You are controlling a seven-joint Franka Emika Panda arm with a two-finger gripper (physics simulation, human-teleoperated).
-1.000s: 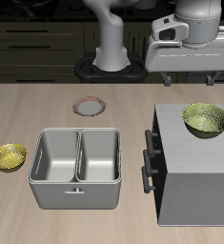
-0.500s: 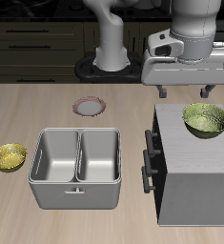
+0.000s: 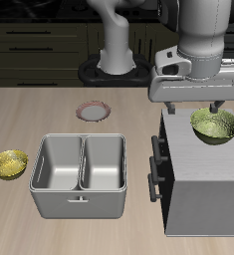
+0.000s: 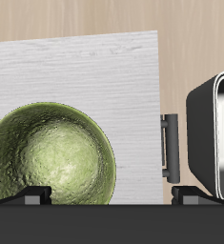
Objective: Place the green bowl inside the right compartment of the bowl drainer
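— Where's the green bowl point(image 3: 215, 126)?

— Right of the frame, sitting on top of the big grey box point(image 3: 203, 189); the gripper point(image 3: 192, 104) hangs just above it, its 2 fingers spread wide.

— And the bowl drainer point(image 3: 80, 175)?

— Lower centre on the table; both wells bare.

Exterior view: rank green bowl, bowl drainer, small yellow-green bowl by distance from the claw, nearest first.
Measured from the claw:
1. green bowl, on top of the grey box, just beneath the claw.
2. bowl drainer, on the table beside the box, toward the front edge.
3. small yellow-green bowl, on the table beyond the drainer's far side.
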